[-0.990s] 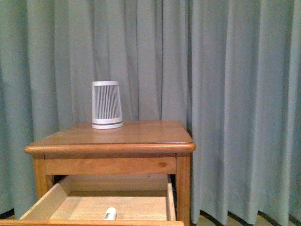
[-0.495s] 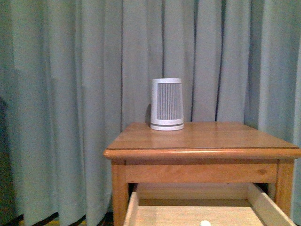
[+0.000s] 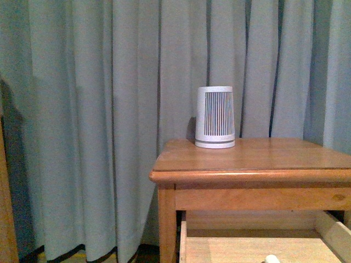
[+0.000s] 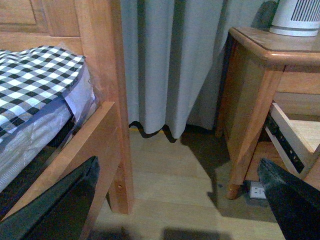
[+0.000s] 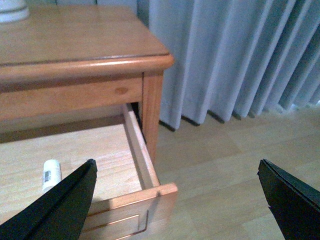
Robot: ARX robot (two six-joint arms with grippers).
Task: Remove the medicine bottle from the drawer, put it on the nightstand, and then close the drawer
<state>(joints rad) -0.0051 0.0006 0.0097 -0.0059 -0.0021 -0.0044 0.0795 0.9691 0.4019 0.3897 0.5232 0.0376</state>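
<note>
**Item counts across the three views**
Appearing once each are a nightstand, a drawer, a medicine bottle, a ribbed white device, a bed post and a checked mattress. Two grippers are showing, the left gripper and the right gripper, each presenting two black fingers. The curtain is hanging in folds too merged for counting panels.

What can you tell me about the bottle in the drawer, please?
The bottle is a small white cylinder, plastic by its look, with a dark barcode on its side. It lies flat on the pale wood floor of the open drawer, clear of the side wall. Nothing but that floor touches it. In the front view only a sliver of it shows at the bottom edge.
</note>
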